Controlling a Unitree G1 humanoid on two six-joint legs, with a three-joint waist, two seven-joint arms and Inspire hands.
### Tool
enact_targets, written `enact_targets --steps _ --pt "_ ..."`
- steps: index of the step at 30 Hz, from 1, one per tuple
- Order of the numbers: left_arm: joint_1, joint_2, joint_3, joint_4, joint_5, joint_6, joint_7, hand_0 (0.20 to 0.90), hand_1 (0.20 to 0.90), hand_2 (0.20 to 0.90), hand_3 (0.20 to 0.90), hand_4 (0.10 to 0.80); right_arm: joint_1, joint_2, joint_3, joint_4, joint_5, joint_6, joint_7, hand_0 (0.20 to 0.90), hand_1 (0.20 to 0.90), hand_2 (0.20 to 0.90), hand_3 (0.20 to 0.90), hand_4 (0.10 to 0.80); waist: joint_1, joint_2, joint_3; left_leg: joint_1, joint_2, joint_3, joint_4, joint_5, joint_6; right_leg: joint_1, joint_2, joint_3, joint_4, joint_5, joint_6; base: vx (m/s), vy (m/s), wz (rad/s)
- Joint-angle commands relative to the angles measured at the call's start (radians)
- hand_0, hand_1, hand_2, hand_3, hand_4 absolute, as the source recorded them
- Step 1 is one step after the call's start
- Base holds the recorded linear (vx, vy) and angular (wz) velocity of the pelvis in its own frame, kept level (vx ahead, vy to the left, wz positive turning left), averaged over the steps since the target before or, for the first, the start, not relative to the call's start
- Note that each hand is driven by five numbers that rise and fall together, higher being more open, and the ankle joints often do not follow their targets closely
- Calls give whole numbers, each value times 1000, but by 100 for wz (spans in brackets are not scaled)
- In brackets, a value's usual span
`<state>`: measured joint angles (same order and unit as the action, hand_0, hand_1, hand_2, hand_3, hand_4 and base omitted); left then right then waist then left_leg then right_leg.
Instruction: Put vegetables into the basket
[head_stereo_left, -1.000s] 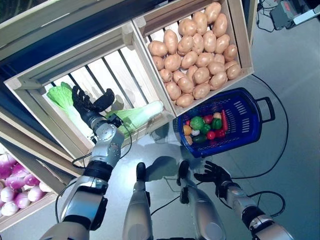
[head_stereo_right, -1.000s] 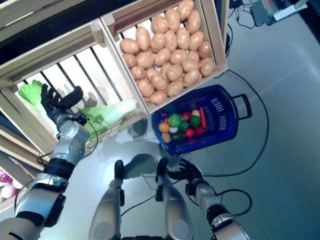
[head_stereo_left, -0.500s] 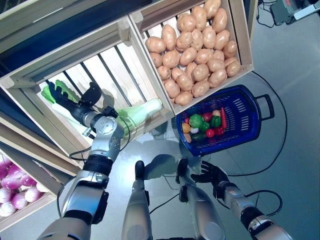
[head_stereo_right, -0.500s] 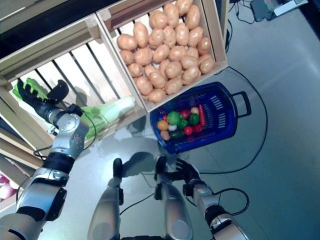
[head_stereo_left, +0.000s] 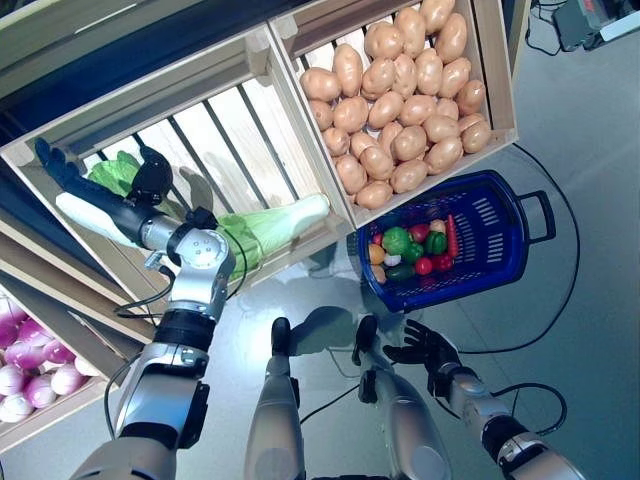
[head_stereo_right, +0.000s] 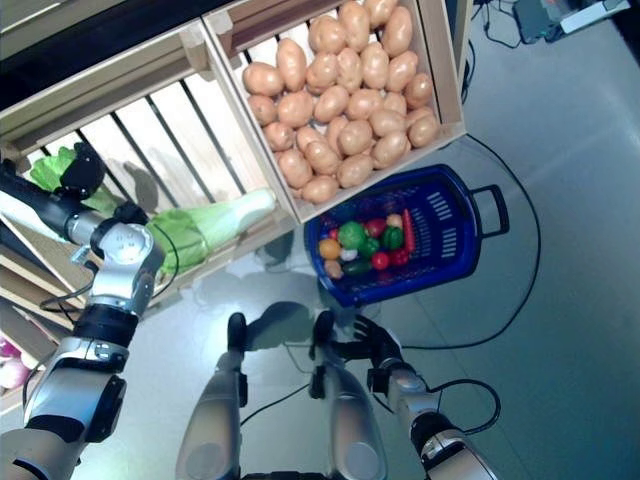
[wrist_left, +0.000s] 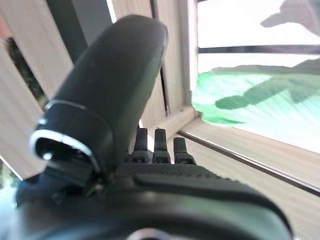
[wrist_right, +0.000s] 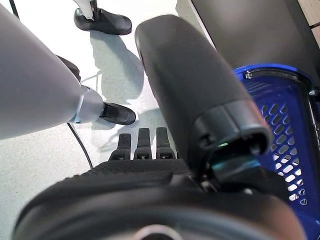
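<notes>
Inside slatted crate (head_stereo_left: 215, 130): two cabbages (head_stereo_left: 270, 224); left hand (head_stereo_left: 95, 190); one basket (head_stereo_left: 480, 235) nearby

Left arm raised and extended up and to the robot's left, its left hand (head_stereo_left: 95, 195) with fingers straight and thumb spread apart. Right arm held low, right hand (head_stereo_left: 427, 346) hanging with fingers relaxed, holding nothing.

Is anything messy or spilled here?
Nothing looks spilled. The potatoes sit piled in their crate, the little vegetables are inside the blue basket, and two cabbages lie in the slatted crate where the left hand reaches, open and empty.
</notes>
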<state>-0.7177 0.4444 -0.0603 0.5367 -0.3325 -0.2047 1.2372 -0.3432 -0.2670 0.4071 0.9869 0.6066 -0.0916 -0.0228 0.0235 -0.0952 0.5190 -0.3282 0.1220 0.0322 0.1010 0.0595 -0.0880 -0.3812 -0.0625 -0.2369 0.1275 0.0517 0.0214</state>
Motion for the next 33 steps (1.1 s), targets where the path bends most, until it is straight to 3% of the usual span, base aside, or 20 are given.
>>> enact_targets --steps 1,11,33 --pt "-41 65 47 -30 6 -98 156 900 900 900 900 800 50 -57 0 -52 35 -41 -34 900 900 900 900 800 -5 2 1 -150 -18 -7 121 20 -12 58 -21 -12 44 -110 12 0 0 0" --pt "-47 58 39 51 -253 -145 44 900 900 900 900 800 62 -64 7 -77 11 -29 -35 900 900 900 900 800 -20 0 1 -154 -13 2 112 33 -11 56 -20 -12 34 -102 13 0 9 0" --pt "-134 106 -7 81 -276 -123 25 900 900 900 900 800 97 -83 42 -170 18 -30 -75 900 900 900 900 800 -45 -29 1 -221 -4 13 134 35 -6 -13 -18 -4 54 -93 15 -2 11 0"
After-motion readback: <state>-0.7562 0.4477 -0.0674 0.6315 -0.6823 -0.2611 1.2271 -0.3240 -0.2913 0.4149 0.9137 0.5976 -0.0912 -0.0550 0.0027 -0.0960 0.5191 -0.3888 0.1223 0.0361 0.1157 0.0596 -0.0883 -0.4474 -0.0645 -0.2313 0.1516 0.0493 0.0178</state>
